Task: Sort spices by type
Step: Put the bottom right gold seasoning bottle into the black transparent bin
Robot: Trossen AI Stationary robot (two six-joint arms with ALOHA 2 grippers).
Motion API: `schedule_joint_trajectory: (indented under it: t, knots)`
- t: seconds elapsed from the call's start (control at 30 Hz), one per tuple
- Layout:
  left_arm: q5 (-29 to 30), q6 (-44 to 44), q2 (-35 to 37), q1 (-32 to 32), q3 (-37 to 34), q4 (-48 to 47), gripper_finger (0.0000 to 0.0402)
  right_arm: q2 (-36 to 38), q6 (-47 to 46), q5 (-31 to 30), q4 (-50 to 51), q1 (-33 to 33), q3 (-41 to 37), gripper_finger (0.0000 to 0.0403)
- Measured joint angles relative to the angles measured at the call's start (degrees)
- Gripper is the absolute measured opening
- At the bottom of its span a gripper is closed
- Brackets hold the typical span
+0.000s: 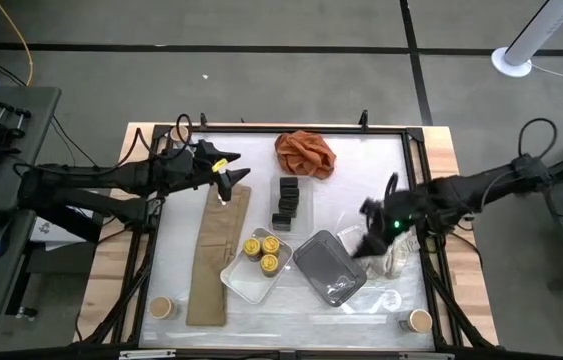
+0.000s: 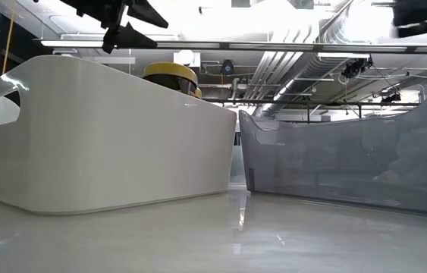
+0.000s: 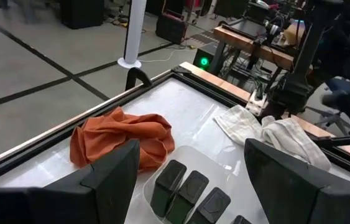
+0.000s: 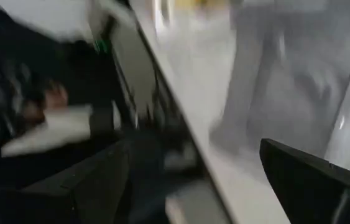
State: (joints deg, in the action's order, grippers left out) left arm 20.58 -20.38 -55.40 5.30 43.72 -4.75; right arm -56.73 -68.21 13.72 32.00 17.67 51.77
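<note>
Yellow-lidded jars (image 1: 263,251) stand in a white tray (image 1: 239,280) near the table's middle; one lid (image 2: 171,73) shows above the tray wall in the low view. Four black boxes (image 1: 285,202) stand in a row beyond them, also seen as black boxes (image 3: 190,190) in the left wrist view. One tan-lidded jar (image 1: 161,307) stands at the near left, another (image 1: 419,320) at the near right. My left gripper (image 1: 233,170) hovers open at the far left, aimed toward the boxes. My right gripper (image 1: 373,226), blurred, hangs open above the table's right side.
A grey tray (image 1: 329,266) lies right of the white one. An orange cloth (image 1: 304,152) is crumpled at the far edge. A long tan strip (image 1: 216,255) lies on the left, and a white cloth (image 1: 397,256) on the right. A black frame (image 1: 291,128) rims the table.
</note>
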Motion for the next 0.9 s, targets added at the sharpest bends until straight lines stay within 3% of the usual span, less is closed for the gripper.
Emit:
schedule_joint_trajectory:
  t: [0.27,0.47,0.67,0.9]
  knots:
    - [0.20,0.04,0.00,0.00,0.00,-0.02,0.0274,-6.57,-17.73,10.82,18.10,16.70,0.00,0.0353]
    - [0.18,3.14,0.00,0.00,0.00,-0.04,0.0274,-10.02,-33.92,15.34,19.33,25.28,0.00,0.0353]
    - [-0.57,5.55,0.00,0.04,0.00,-0.06,0.0274,-12.04,-45.26,18.05,18.85,28.79,0.00,0.0353]
    - [-5.00,5.53,0.00,1.03,0.00,-0.10,0.0274,-14.32,-50.30,19.85,15.63,28.86,0.00,0.0353]
